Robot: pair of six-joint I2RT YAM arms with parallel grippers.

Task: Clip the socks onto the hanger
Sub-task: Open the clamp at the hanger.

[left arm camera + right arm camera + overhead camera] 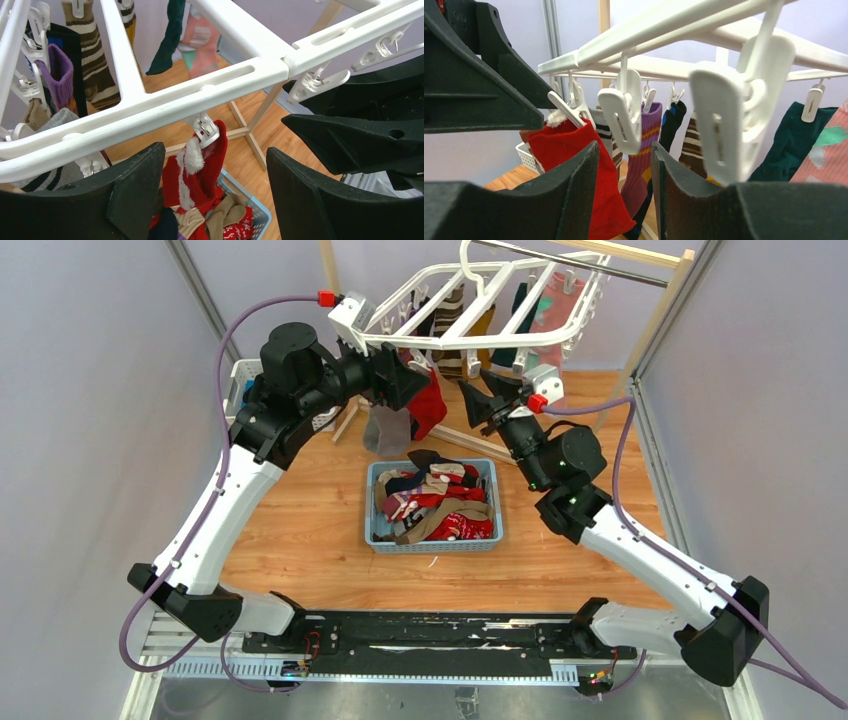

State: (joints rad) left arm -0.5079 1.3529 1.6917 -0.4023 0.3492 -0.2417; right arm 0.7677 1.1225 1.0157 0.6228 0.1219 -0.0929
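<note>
The white hanger (455,335) hangs at the back, with several socks clipped to it. A red sock with white trim (197,175) hangs from a clip (206,131) on its near bar; it also shows in the top view (430,405) and the right wrist view (574,170). My left gripper (412,380) is open and empty just left of that sock, and in its wrist view (215,165) the sock hangs between its spread fingers. My right gripper (470,400) is open and empty to the sock's right. An empty white clip (624,117) hangs just above its gap (625,155).
A blue basket (435,543) with several loose socks sits on the wooden table below the hanger. A grey sock (385,430) hangs beside the red one. A wooden rack with a metal rail (590,265) carries the hanger. A white lattice basket (240,380) stands at the back left.
</note>
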